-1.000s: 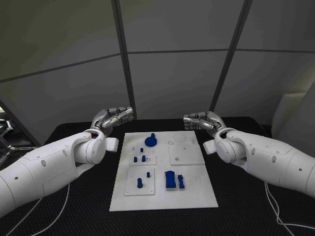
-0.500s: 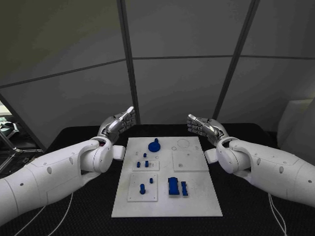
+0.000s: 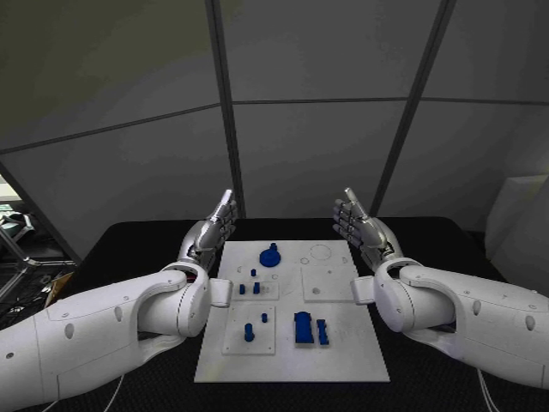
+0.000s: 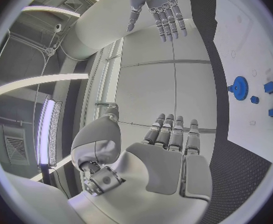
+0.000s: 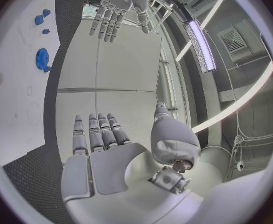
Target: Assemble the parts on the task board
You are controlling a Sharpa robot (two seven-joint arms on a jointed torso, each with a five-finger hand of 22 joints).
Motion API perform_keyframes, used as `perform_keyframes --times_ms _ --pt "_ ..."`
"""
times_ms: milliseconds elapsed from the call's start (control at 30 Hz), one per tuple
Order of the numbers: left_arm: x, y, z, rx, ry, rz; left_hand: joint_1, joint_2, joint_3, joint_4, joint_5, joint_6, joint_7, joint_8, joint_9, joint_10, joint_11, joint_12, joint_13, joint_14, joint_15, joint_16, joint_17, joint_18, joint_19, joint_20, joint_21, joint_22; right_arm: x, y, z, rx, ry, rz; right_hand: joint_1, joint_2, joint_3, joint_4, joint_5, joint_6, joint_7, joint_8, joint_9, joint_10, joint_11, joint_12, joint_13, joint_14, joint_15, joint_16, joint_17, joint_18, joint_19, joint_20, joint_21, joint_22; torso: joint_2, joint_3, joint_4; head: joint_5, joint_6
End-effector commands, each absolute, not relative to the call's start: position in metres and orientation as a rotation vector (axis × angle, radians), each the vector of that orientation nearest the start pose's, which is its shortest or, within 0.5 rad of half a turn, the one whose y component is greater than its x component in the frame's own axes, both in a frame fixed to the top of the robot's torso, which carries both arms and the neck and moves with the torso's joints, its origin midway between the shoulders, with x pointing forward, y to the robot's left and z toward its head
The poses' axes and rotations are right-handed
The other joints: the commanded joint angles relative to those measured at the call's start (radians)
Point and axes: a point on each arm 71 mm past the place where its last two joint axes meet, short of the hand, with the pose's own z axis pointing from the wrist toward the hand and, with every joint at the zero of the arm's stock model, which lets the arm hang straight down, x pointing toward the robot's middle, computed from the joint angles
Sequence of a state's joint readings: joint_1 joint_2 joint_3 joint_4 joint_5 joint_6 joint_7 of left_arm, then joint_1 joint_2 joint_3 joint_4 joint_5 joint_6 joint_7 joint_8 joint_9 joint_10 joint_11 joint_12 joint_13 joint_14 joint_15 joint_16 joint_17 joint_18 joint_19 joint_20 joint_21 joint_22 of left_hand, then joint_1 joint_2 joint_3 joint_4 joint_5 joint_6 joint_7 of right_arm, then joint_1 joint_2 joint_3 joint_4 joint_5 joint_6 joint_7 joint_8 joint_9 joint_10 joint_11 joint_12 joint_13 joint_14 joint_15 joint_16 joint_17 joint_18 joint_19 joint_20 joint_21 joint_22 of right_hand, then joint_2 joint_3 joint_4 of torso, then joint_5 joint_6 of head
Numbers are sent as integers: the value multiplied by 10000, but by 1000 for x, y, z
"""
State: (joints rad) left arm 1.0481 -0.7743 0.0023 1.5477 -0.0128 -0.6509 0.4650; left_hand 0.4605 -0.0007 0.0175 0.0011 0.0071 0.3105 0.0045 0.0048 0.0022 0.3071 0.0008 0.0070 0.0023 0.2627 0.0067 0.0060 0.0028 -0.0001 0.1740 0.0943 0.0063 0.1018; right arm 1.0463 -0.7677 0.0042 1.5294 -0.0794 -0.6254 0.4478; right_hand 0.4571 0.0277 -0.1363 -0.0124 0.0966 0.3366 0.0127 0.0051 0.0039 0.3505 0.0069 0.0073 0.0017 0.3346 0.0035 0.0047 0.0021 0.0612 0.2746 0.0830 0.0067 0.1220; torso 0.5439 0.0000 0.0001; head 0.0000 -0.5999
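Hands stand raised on either side of the white rectangular task board [image 3: 293,313]: the silver left hand [image 3: 212,228] and the silver right hand [image 3: 360,225] both hold their fingers straight and apart, gripping nothing, palms turned toward each other over the far end of the black desk [image 3: 139,236].

Between and below the fingertips sits the round blue gear-like part [image 3: 269,255], standing on the board's far end. Nearer the robot, well back from the fingers, lie the small blue pegs [image 3: 251,287] on one raised white tile, two more small blue pieces [image 3: 256,324] on another, and the tall blue block pair [image 3: 308,328]. Whether these parts are seated in their proper sockets or merely resting there I cannot tell; they are too small to judge.

Risks from here, as I judge them: the small pegs sit close together, so broad fingers coming down on one could knock its neighbour out or roll it off the board. The board appears to lie loose on the desk, so a sideways push could slide it. The gear's thin rim may slip from a pinch.
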Motion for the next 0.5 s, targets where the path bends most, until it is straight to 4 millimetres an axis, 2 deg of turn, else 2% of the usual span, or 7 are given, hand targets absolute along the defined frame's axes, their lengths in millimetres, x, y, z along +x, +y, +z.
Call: perform_keyframes --times_ms 33,167,200,267,300,433,500 --pt "462 193 -224 -12091 12181 -12298 -1476 7 -175 -11 -71 -998 -45 -48 -22 -979 -8 -70 -23 -840 -67 -60 -28 1 -565 -943 -63 -1018 464 -193 -225 12060 12204 12316 -1478 -277 447 124 -966 -1085 -127 -51 -39 -1138 -69 -73 -17 -1082 -35 -47 -21 -612 -888 -830 -67 -395 3 0 -1 0 -1" --pt "462 192 -224 -12089 12178 -12289 -1958 7 -175 -11 -71 -1322 -45 -48 -22 -1308 -8 -70 -23 -1117 -67 -60 -28 1 -765 -943 -63 -1018 462 -192 -224 12089 12178 12289 -1936 -277 578 124 -966 -1426 -127 -51 -39 -1490 -69 -73 -17 -1416 -35 -47 -21 -612 -1148 -830 -67 -518 3 0 -1 0 -1" --pt "462 192 -224 -12089 12178 -12289 -2034 7 -175 -11 -71 -1372 -45 -48 -22 -1358 -8 -70 -23 -1162 -67 -60 -28 1 -793 -943 -63 -1018 462 -192 -224 12089 12178 12289 -2032 -277 596 124 -966 -1494 -127 -51 -39 -1561 -69 -73 -17 -1490 -35 -47 -21 -612 -1197 -830 -67 -1220 3 0 -1 0 -1" --pt "462 192 -224 -12089 12178 -12289 -2296 7 -175 -11 -71 -1549 -45 -48 -22 -1538 -8 -70 -23 -1308 -67 -60 -28 1 -894 -943 -63 -1018 462 -192 -224 12089 12178 12289 -2260 -277 656 124 -966 -1664 -127 -51 -39 -1735 -69 -73 -17 -1654 -35 -47 -21 -612 -1349 -830 -67 -1220 3 0 -1 0 -1" --pt "462 192 -224 -12089 12178 -12289 -2390 7 -175 -11 -71 -1612 -45 -48 -22 -1597 -8 -70 -23 -1368 -67 -60 -28 1 -930 -943 -63 -1018 462 -192 -224 12089 12178 12289 -2360 -277 1363 124 -966 -1737 -127 -51 -39 -1812 -69 -73 -17 -1730 -35 -47 -21 -612 -1389 -830 -67 -1220 3 0 -1 0 -1" --pt "462 192 -224 -12089 12178 -12289 -2721 7 -175 -11 -71 -1836 -45 -48 -22 -1823 -8 -70 -23 -1556 -67 -60 -28 1 -1031 -943 -63 -1018 462 -192 -224 12089 12178 12289 -2695 -277 1363 124 -966 -1988 -127 -51 -39 -2067 -69 -73 -17 -1978 -35 -47 -21 -612 -1602 -830 -67 -1220 3 0 -1 0 -1" --pt "462 192 -224 -12089 12178 -12289 -2857 7 -175 -11 -71 -1934 -45 -48 -22 -1905 -8 -70 -23 -1634 -67 -60 -28 1 -1740 -943 -63 -1018 462 -192 -224 12089 12178 12289 -2810 -277 1363 124 -966 -2072 -127 -51 -39 -2162 -69 -73 -17 -2057 -35 -47 -21 -612 -1670 -830 -67 -1220 3 0 -1 0 -1"
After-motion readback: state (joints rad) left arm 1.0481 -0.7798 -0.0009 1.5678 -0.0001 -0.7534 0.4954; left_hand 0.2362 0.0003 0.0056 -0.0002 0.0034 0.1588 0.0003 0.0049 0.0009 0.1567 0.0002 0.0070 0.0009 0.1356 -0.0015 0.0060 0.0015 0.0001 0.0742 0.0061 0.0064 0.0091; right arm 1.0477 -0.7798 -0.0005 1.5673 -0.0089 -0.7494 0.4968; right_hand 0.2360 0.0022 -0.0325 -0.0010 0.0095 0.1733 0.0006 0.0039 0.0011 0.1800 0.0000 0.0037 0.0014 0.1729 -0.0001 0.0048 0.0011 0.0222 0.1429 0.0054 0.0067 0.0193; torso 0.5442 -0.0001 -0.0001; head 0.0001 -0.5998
